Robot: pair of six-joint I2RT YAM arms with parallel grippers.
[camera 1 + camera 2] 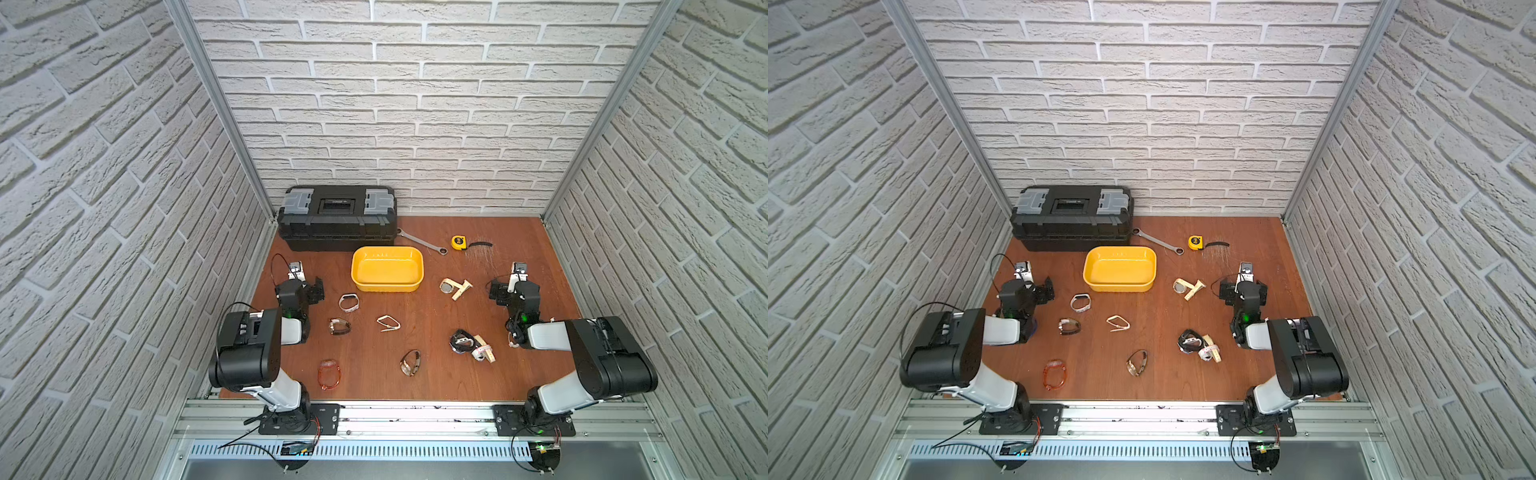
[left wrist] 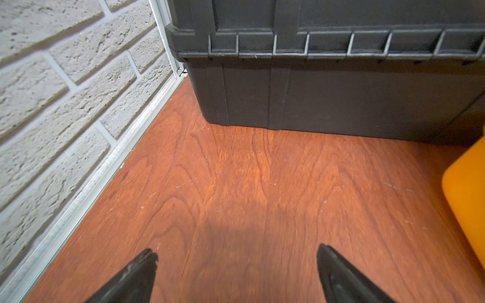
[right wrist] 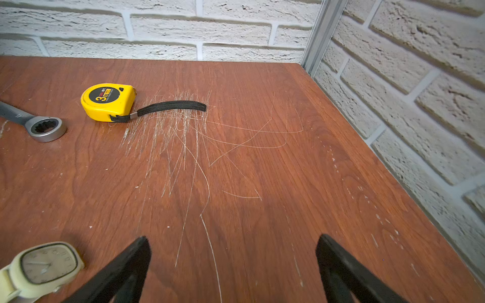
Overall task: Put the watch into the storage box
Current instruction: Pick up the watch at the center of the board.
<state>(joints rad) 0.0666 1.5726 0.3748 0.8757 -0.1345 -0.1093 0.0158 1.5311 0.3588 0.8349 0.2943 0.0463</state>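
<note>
Since nothing is picked up yet, the left tool (image 2: 236,253) and the right tool (image 3: 233,240) hang wide and empty over the worktop (image 1: 370,378). A cream watch (image 3: 48,265) lies just beside the right tool; the box (image 1: 387,286), empty, sits between both tools, probably so each reaches it.

i see the storage box (image 1: 386,286) in plain yellow on a red-brown wood-grain table (image 1: 374,382), and behind it a black toolbox (image 1: 336,237) with grey latches (image 1: 296,200). to the right of the box lie a cream watch (image 3: 44,265) and a yellow tape measure (image 3: 107,101) with a black strap (image 3: 170,106). the walls (image 1: 415,104) show a whitish brick pattern.
</note>
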